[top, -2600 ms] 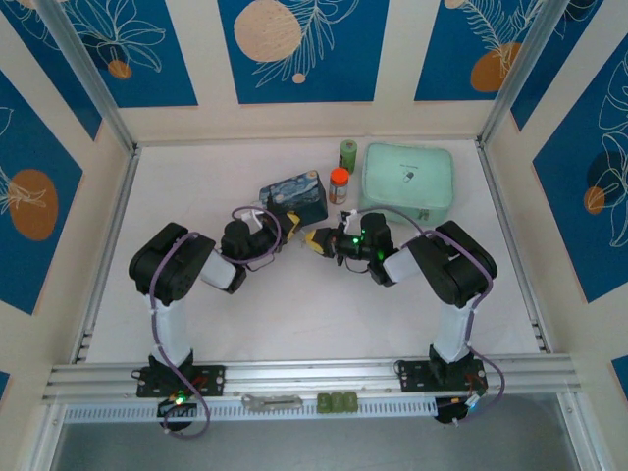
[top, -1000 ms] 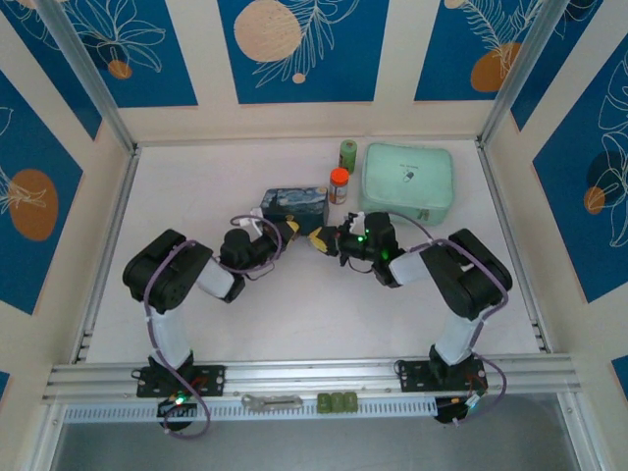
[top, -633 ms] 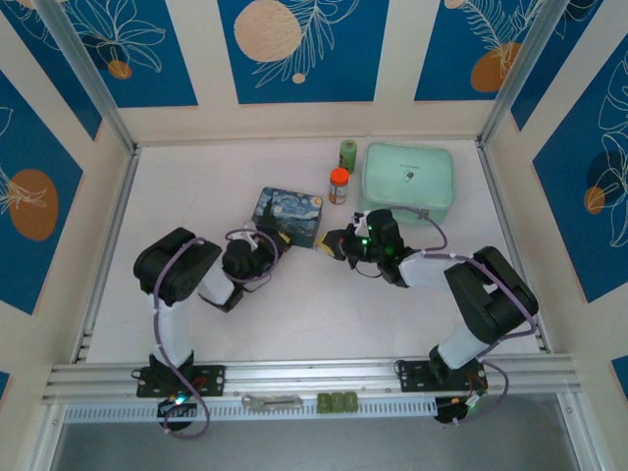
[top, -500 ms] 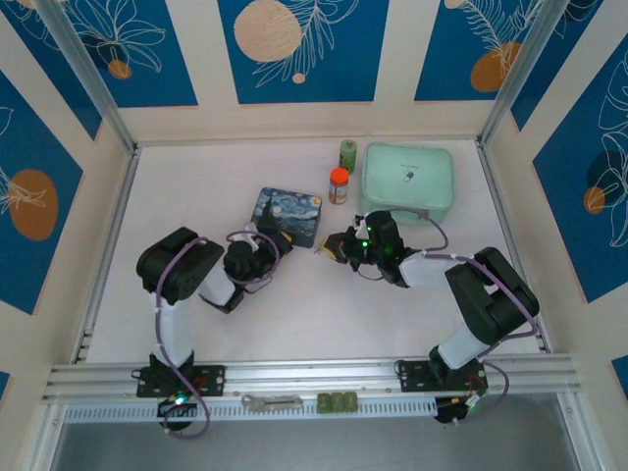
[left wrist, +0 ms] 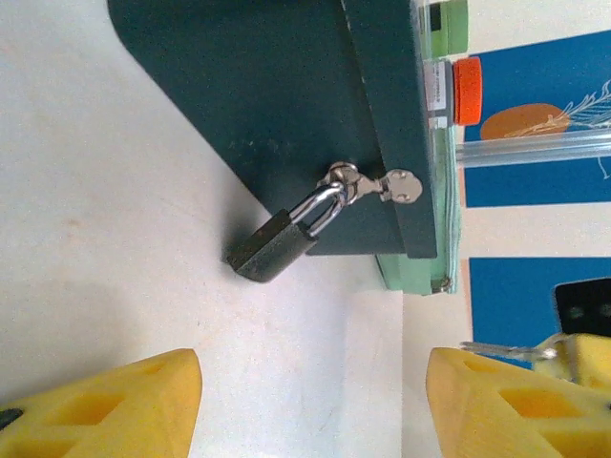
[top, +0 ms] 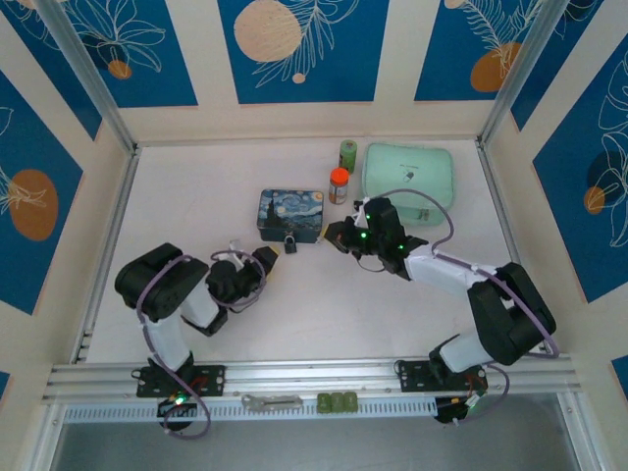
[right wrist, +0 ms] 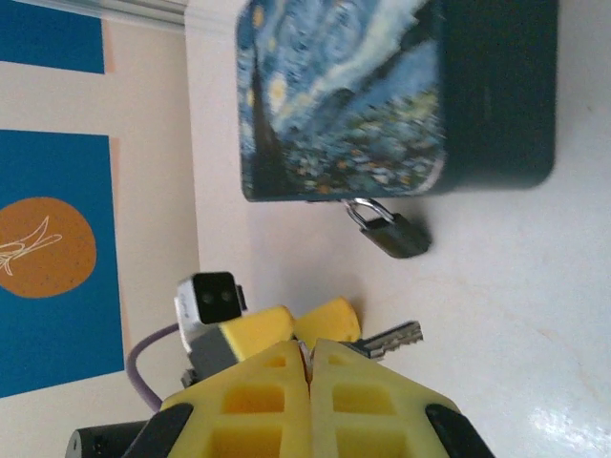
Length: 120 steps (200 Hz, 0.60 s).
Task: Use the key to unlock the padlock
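- While the orange-capped bottle (left wrist: 449, 91) has a label, it's too blurred to read.
- That tiny padlock (top: 291, 241) hangs off a silver hasp (left wrist: 368, 184) at the painted box's (top: 291, 211) 6 o'clock (hasp is clear from the left wrist).
- Half a second back the box sat skewed against the left gripper (left wrist: 310, 382); now it's square, and that gripper has pulled back to the padlock's 7 o'clock, fingers spread, empty.
- Over at the padlock's 3 o'clock, the right gripper (right wrist: 310, 348) has its fingers clamped on the key (right wrist: 389, 338), blade poking out.
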Tool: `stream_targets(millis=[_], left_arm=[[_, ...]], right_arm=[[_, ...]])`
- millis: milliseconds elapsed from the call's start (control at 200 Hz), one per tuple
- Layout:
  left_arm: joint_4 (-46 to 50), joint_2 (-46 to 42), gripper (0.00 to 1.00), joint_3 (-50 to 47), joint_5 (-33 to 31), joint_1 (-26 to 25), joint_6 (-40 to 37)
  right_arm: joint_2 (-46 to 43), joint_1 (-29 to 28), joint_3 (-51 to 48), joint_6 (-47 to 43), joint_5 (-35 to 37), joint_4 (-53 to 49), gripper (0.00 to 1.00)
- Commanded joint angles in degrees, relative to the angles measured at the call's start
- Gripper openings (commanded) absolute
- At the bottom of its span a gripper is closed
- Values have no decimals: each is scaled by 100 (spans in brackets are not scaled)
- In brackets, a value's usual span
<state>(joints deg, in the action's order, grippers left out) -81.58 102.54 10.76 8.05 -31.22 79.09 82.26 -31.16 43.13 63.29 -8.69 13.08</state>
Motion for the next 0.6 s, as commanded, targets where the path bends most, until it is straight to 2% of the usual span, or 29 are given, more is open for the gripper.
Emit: stream_targets(millis=[0,135,210,330,595], left_arm=[[1132,-730,63,210,82,-201,45],[3520,-2135,63,1133,-101,-443,-677],[4267,-2523,63,1531,-180,-489,-1009],[4380,-2465,61,1796,-20,-491,-950],[3381,-1563,60,2116,254,-720,-353]], right_arm=[[-67,-170,292,-386,499,-596,0],[74,-242,347,-174,631,-395,0],[121,-259,319,-26,615,-186,0],[176,-276,352,118,505,19,0],[125,-295,350,533,437,360,0]])
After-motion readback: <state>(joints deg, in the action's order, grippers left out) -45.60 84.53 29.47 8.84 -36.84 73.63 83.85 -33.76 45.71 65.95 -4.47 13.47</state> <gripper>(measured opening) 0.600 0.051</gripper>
